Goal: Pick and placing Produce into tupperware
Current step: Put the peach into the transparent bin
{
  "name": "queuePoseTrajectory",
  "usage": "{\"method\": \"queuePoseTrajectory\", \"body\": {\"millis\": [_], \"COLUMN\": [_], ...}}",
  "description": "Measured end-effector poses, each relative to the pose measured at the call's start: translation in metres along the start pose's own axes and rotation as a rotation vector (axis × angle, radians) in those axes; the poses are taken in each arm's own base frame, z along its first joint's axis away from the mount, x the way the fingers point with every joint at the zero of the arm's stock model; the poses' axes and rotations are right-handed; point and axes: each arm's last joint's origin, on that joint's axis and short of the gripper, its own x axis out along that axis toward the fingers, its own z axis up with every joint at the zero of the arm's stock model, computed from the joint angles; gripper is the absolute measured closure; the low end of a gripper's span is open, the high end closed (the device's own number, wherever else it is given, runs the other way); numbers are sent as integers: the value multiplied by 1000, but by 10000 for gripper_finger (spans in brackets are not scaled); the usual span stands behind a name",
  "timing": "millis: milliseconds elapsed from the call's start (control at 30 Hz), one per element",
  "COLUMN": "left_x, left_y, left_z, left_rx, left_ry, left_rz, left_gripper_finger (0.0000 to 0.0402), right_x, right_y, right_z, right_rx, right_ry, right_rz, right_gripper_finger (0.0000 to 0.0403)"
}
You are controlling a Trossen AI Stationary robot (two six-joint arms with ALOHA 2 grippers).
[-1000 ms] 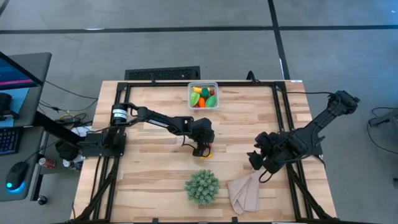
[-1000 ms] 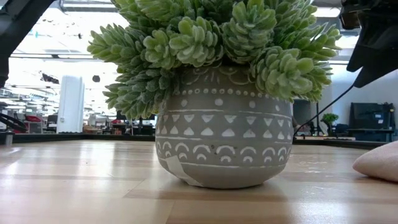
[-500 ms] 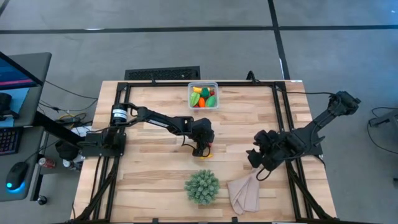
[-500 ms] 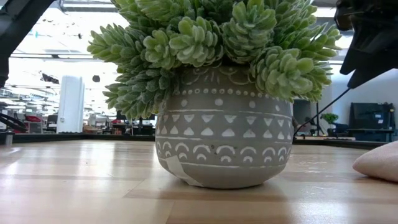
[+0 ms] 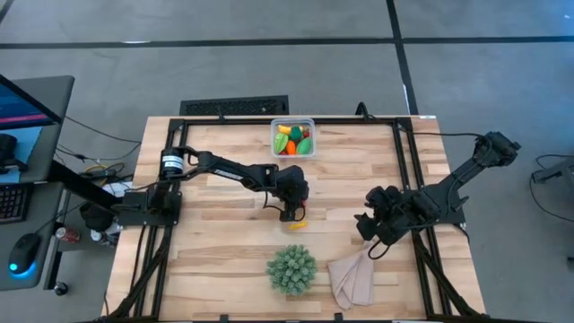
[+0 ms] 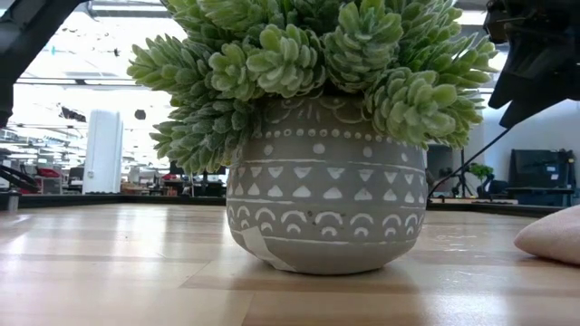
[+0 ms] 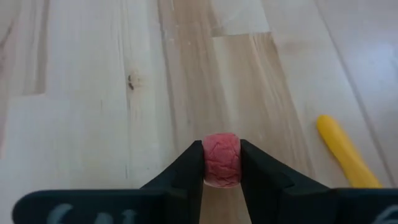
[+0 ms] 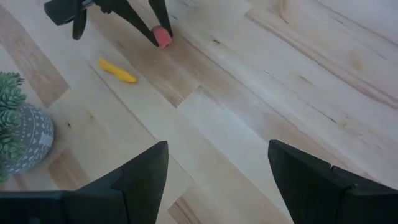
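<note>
The wooden table (image 5: 224,242) is carrying everything, so starting from it: the spiky green plant (image 5: 291,268) in its patterned pot is sitting near the front edge, with the beige cloth (image 5: 355,277) lying just beside it toward the right front corner. The tupperware (image 5: 293,138) is standing at the middle of the back edge, already holding several green, orange, yellow and red pieces.

The left gripper (image 5: 289,209) is hovering over the middle of the table, its jaws narrowed onto a small red berry (image 7: 221,159), which is sitting pinched between the two tips and appears clear of the wood. The right gripper (image 5: 374,235) is waiting toward the right edge with its jaws spread wide and holding nothing.

The yellow banana (image 7: 346,152) is lying flat on the table just beside the left gripper, well apart from the tupperware. Its long axis is running on a slant across the table's boards, and I cannot tell which end is the stem.

The berry is probably light, roundish and a little wrinkled, so a gentle grip across its middle should be enough; squeezing off-centre is likely to squirt it out. The banana is likely stiff, smooth and light, best taken across its narrow middle, jaws set square to its length.
</note>
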Motion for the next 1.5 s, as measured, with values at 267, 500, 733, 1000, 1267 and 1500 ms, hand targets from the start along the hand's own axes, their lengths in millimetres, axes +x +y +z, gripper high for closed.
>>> {"method": "queuePoseTrajectory", "body": {"millis": [267, 500, 733, 1000, 1267, 1500], "left_x": [-6, -26, -60, -106, -133, -139], "left_y": [7, 14, 31, 65, 104, 123], "left_z": [6, 22, 38, 45, 30, 16], "left_rx": [-61, -70, -85, -108, -196, -314], "left_ry": [-60, -162, -268, -354, -350, -297], "left_rz": [-32, -26, 32, 179, 278, 326], "left_gripper_finger": [324, 324, 324, 324, 324, 324], "right_x": [0, 0, 0, 1, 1, 1], "right_y": [-1, -3, -4, -4, -3, -3], "right_z": [1, 1, 2, 3, 3, 3], "right_rx": [-7, -19, -27, -33, -32, -30], "right_ry": [-27, -56, -96, -152, -163, -164], "right_rz": [-11, -37, -61, -84, -86, -83], "right_gripper_finger": [132, 132, 132, 132, 132, 132]}}
